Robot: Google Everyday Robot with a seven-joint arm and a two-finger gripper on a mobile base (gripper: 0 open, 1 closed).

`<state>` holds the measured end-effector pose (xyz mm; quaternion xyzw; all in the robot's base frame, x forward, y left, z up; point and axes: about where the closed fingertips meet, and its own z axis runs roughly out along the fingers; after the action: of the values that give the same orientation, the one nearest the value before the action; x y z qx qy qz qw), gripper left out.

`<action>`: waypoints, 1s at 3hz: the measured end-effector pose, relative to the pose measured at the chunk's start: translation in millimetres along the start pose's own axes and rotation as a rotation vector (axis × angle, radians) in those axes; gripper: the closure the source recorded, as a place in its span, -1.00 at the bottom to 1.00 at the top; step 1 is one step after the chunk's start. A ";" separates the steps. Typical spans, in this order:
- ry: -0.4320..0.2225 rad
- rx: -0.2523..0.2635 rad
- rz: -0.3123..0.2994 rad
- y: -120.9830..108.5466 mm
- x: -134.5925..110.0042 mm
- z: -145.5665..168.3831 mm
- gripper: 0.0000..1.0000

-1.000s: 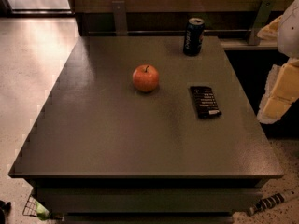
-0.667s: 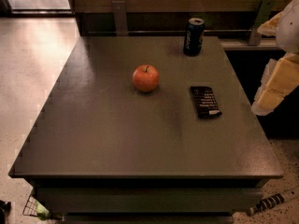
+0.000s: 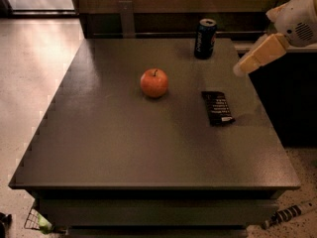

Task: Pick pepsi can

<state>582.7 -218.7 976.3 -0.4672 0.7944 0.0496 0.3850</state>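
Note:
The pepsi can (image 3: 205, 38) is dark blue with a silver top. It stands upright near the far edge of the grey table (image 3: 124, 148), right of the middle. My gripper (image 3: 247, 63) comes in from the upper right. Its pale fingers point down-left over the table's right side, to the right of the can and somewhat nearer to me, apart from it. It holds nothing.
A red apple (image 3: 154, 83) sits near the table's middle. A flat black snack packet (image 3: 217, 107) lies to its right, below my gripper. A dark wall and rail run behind the table. The pale floor lies to the left.
My gripper has swung left, from beside the table's right edge to above its right side, closer to the can. The objects have not moved.

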 end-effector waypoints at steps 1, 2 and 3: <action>-0.148 0.047 0.110 -34.5 -12.9 41.1 -1.00; -0.276 0.103 0.243 -57.1 -18.1 81.5 -1.00; -0.364 0.155 0.329 -64.9 -22.6 111.2 -1.00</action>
<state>702.2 -190.3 931.8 -0.2840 0.7787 0.1340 0.5432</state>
